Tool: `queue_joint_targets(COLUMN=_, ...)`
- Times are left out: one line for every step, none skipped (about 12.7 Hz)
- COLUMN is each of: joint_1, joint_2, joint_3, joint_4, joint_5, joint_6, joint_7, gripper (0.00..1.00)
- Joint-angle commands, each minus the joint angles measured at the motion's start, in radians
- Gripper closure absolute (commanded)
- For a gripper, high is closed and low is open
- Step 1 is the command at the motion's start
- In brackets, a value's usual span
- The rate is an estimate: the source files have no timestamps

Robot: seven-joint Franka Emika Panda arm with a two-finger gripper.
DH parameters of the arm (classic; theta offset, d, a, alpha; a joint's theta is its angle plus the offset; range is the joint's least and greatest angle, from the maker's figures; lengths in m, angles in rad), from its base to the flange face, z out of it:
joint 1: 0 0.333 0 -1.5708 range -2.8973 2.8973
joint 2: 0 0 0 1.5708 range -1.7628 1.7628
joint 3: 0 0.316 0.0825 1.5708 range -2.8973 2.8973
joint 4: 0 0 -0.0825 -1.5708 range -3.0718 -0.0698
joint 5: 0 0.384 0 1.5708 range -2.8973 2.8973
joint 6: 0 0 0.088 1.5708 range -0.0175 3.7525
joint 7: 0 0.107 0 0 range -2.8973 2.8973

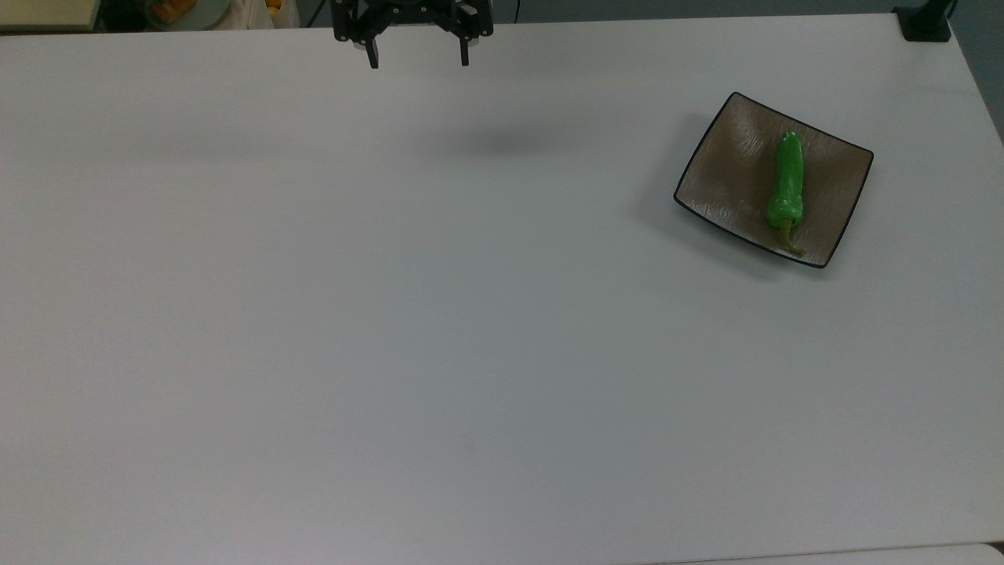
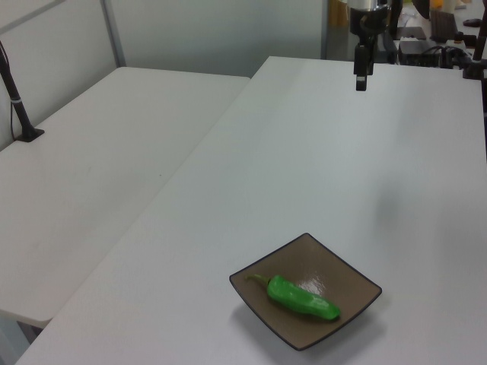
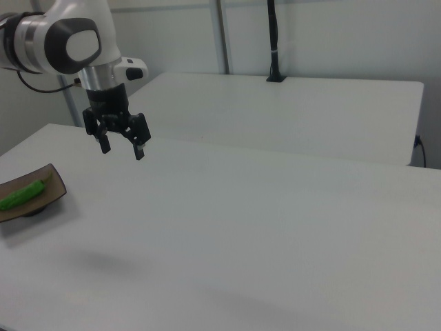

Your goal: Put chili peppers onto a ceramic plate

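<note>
A glossy green chili pepper [image 1: 786,182] [image 2: 303,298] [image 3: 23,194] lies inside the square brownish-grey ceramic plate [image 1: 729,169] [image 2: 342,277] [image 3: 49,198] at the top view's right. Its curled stem points toward the plate's near rim in the top view. My gripper [image 1: 417,60] [image 2: 361,82] [image 3: 122,151] hangs open and empty high above the table. It is at the top view's upper edge, far to the left of the plate, with its black fingers spread wide.
The white table [image 1: 439,329] spreads wide around the plate. A second white table [image 2: 99,152] [image 3: 289,110] stands alongside. A black post [image 1: 925,23] [image 2: 17,99] [image 3: 274,41] is clamped at a corner. Clutter [image 1: 169,9] lies beyond the far edge.
</note>
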Motion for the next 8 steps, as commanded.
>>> queue_joint_targets(joint_1=-0.023, joint_2=-0.026, joint_3=0.014, joint_4=-0.016, joint_5=0.008, joint_6=0.011, joint_7=-0.006, gripper=0.0)
queue_joint_targets(joint_1=-0.022, joint_2=-0.027, joint_3=0.014, joint_4=-0.016, joint_5=0.006, joint_6=0.014, joint_7=-0.004, gripper=0.0)
queue_joint_targets(joint_1=-0.022, joint_2=-0.027, joint_3=0.014, joint_4=-0.017, joint_5=0.006, joint_6=0.02, joint_7=-0.004, gripper=0.0)
queue_joint_targets(joint_1=-0.022, joint_2=-0.035, joint_3=0.014, joint_4=-0.017, joint_5=0.006, joint_6=0.029, joint_7=-0.001, gripper=0.0)
queue_joint_targets(joint_1=-0.023, joint_2=-0.041, joint_3=0.014, joint_4=-0.025, joint_5=0.006, joint_6=0.033, joint_7=-0.001, gripper=0.0)
queue_joint_targets(joint_1=-0.023, joint_2=-0.041, joint_3=0.014, joint_4=-0.027, joint_5=0.006, joint_6=0.033, joint_7=-0.004, gripper=0.0)
queue_joint_targets(joint_1=-0.023, joint_2=-0.041, joint_3=0.013, joint_4=-0.027, joint_5=0.006, joint_6=0.033, joint_7=-0.004, gripper=0.0)
queue_joint_targets(joint_1=-0.023, joint_2=-0.041, joint_3=0.014, joint_4=-0.027, joint_5=0.0, joint_6=0.036, joint_7=-0.004, gripper=0.0)
